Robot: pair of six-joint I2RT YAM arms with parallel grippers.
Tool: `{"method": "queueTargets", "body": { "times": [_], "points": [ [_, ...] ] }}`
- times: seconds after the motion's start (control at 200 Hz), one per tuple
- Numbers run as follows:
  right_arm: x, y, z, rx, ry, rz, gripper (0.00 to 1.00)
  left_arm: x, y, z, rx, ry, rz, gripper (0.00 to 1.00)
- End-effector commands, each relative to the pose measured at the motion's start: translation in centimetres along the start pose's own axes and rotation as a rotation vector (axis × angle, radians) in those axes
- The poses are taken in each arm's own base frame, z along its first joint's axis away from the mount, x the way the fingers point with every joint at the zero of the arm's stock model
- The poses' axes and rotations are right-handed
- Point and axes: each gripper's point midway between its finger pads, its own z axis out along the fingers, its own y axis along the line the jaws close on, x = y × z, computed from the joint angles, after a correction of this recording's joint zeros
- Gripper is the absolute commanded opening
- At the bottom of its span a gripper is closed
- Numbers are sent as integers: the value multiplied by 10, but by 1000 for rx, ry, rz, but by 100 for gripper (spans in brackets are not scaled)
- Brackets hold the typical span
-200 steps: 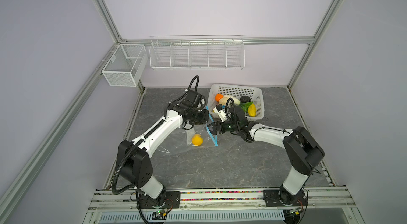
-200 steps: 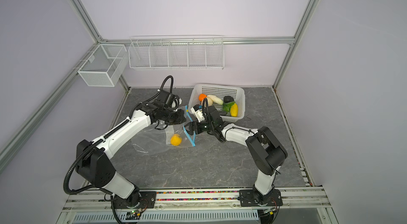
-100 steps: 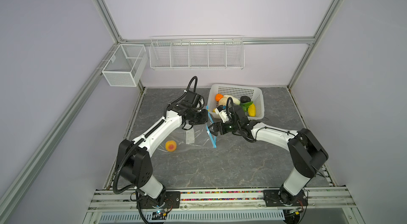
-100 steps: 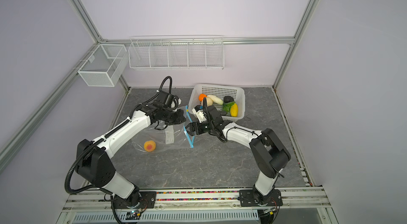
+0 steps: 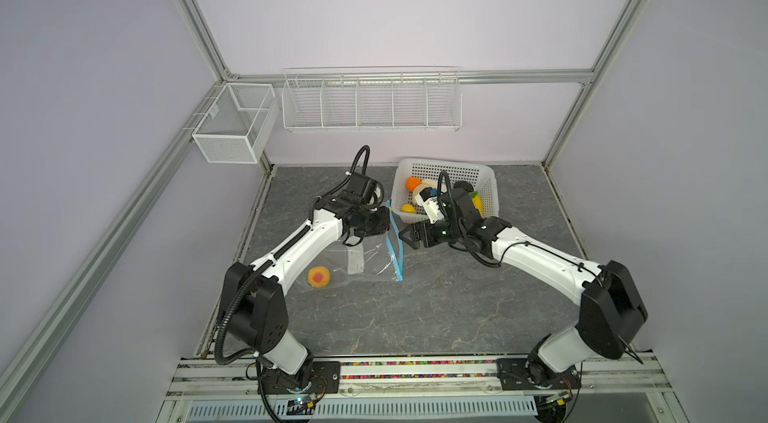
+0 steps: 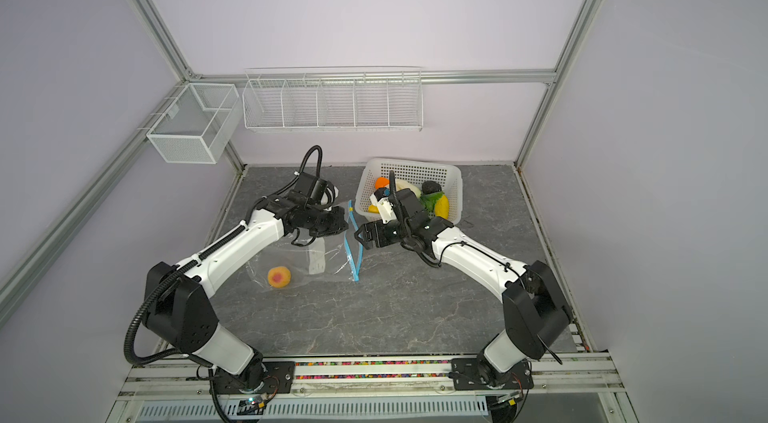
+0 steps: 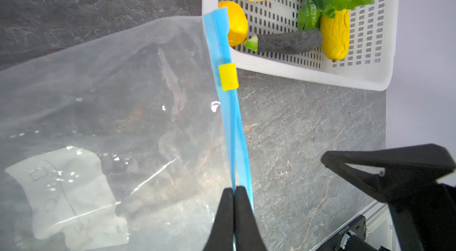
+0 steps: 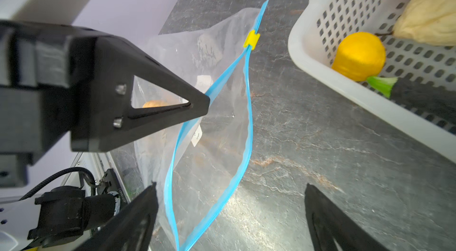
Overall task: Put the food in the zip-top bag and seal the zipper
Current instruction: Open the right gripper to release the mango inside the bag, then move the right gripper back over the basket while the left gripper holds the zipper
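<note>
fruit [image 5: 318, 276] rolled deeper into bag [image 5: 374, 258], left pincer [image 7: 234, 189] clenching zipper [image 7: 232, 114], right pincer [image 8: 230, 184] released alongside

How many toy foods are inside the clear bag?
1: a round orange-yellow fruit deep in the bag. The left arm hides one corner. Other foods sit in the white basket.

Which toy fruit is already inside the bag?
The round orange-yellow fruit with the red spot. It lies alone inside the clear bag; all the other food is in the white basket.
</note>
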Motion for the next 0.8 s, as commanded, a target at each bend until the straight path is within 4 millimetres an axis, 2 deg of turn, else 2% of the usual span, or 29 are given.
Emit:
{"method": "queueTargets", "body": {
  "times": [0.0,0.185,0.42,0.62,0.795],
  "points": [
    [1,-9,-9,71,-22,-20,93,-2,-2,-10,1,-25,-19,0],
    [-15,-16,-25,144,-106,-11,93,7,1,-8,11,-26,-47,0],
    [-28,-30,-54,256,-161,-80,93,2,-6,-15,38,-49,-39,0],
    [-34,-89,-74,425,-134,-55,90,-1,-6,-17,18,-45,-12,0],
    [-35,-138,-78,546,-64,-29,88,1,-7,-16,28,-33,-4,0]
  ]
}}
